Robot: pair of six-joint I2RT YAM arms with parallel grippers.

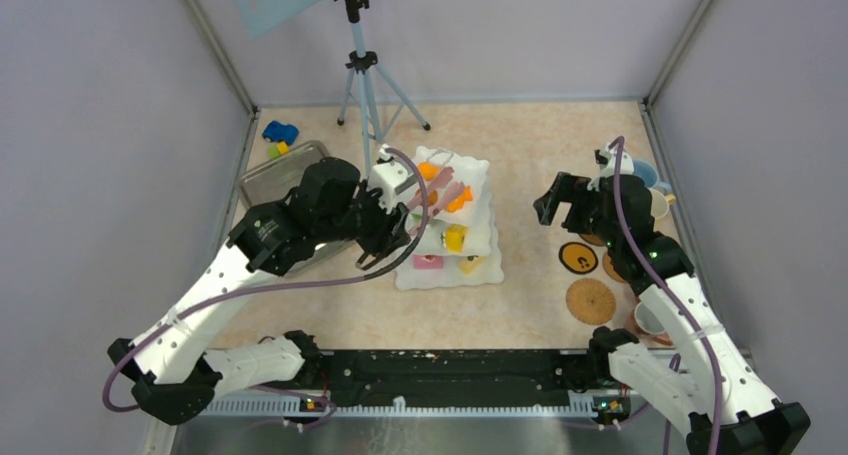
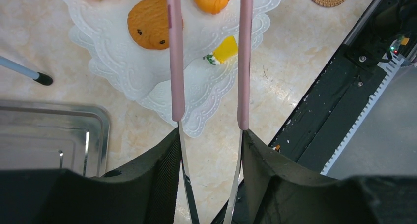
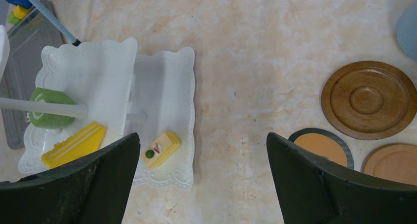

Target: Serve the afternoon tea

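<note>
stand point(image 1: 415, 278) centre frame, pastries point(image 1: 455, 237) loaded | mugs point(image 1: 645, 173) bunched far right, coasters point(image 1: 591, 300) look bare, hard to tell | left gripper point(image 2: 210, 140) pinching tongs point(image 2: 175, 61), tips empty | right gripper point(image 3: 201, 138) wide open, nothing held

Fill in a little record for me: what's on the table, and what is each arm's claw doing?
Left gripper: shut on pink-tipped tongs, reaching over the stand
Right gripper: open, empty, hovering between stand and coasters
Stand: white, three tiers, holding orange, yellow, pink and green pastries
Coasters: round, on the right
Mugs: clustered at the right edge
Also there: steel tray, blue toy car, tripod
</note>
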